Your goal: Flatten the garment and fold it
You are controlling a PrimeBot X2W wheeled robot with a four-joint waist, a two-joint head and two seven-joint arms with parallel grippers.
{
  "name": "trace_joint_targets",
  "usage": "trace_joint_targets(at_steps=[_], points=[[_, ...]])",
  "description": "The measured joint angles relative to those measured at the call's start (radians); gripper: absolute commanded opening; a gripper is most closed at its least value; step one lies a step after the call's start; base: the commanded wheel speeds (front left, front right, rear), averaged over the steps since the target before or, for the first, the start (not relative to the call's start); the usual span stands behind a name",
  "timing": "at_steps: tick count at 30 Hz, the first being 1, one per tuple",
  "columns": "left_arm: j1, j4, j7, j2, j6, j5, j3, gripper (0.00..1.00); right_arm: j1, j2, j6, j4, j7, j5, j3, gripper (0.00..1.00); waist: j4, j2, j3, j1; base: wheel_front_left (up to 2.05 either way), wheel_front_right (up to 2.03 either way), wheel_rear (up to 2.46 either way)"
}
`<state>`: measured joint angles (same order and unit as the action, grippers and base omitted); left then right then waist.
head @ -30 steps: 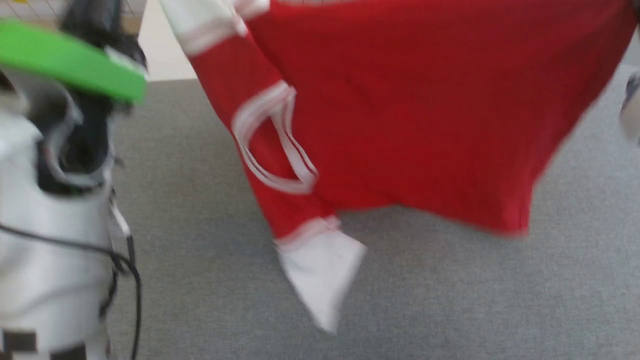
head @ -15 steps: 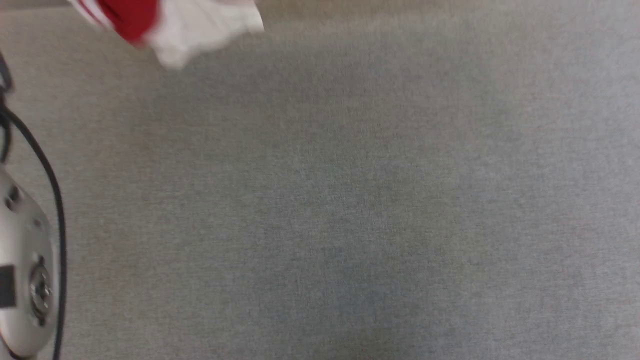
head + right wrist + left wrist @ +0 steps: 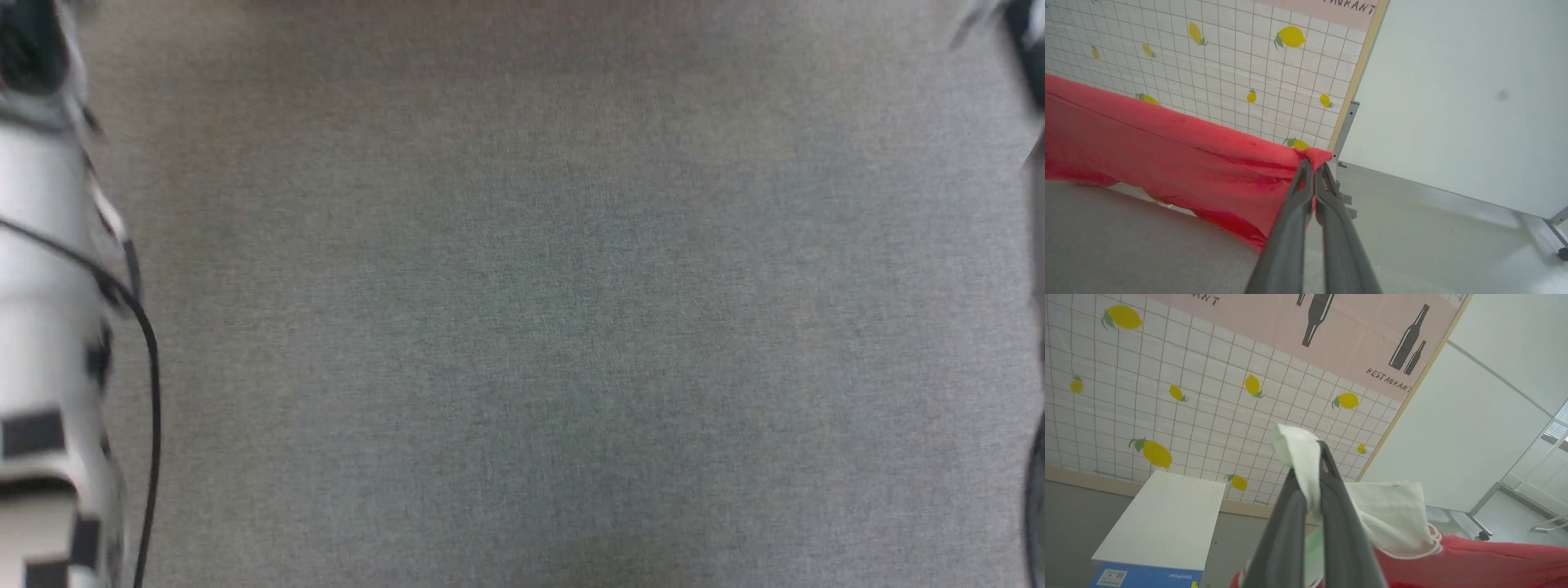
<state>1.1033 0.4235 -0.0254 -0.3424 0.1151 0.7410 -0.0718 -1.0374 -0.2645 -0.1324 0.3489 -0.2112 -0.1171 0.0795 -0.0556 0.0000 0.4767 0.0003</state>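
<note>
Grey desk [image 3: 522,327] surface lies below the head camera, with the pale left forearm [image 3: 41,269] along its left edge and a dark, blurred sliver of the right arm [image 3: 1033,65] at the far right. Both arms reach up toward the lemon-print wall [image 3: 1167,396]. There the left jaws are pressed together on a white sleeve end [image 3: 1302,457] of the garment [image 3: 1167,155], and the right jaws pinch its red corner [image 3: 1314,155]. The garment hangs stretched between them over the desk.
</note>
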Motion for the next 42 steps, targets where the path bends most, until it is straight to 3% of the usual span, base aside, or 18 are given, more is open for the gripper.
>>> trace_joint_targets(at_steps=[7,16,31,36,42], points=[[-0.414,-0.077,-0.091,-0.034,0.008,0.117,-0.092,0.0,0.371,-0.015,0.0,-0.078,-0.027,-0.126,0.034,0.0,0.016,0.0,-0.093,-0.0003,0.0,0.0,0.0],[-0.873,-0.235,-0.163,-0.043,0.0,0.219,-0.172,0.0,0.778,-0.019,0.0,-0.239,-0.09,-0.163,0.006,0.0,0.036,0.0,-0.212,-0.0003,0.0,0.0,0.0],[-1.327,-0.432,-0.256,-0.065,-0.182,0.271,-0.202,0.0,1.163,0.033,0.0,-0.366,-0.256,-0.112,-0.128,0.0,0.07,0.0,-0.346,-0.0004,0.0,0.0,0.0],[-1.364,-0.477,-0.176,-0.067,-0.197,0.206,-0.209,0.0,1.218,0.064,0.0,-0.405,-0.212,-0.112,-0.158,0.0,0.076,0.0,-0.36,-0.0004,0.0,0.0,0.0],[-1.308,-0.473,0.047,-0.019,-0.193,0.059,-0.214,0.0,1.223,0.1,0.0,-0.398,-0.014,-0.086,-0.155,0.0,0.078,0.0,-0.35,-0.0004,0.0,0.0,0.0]])
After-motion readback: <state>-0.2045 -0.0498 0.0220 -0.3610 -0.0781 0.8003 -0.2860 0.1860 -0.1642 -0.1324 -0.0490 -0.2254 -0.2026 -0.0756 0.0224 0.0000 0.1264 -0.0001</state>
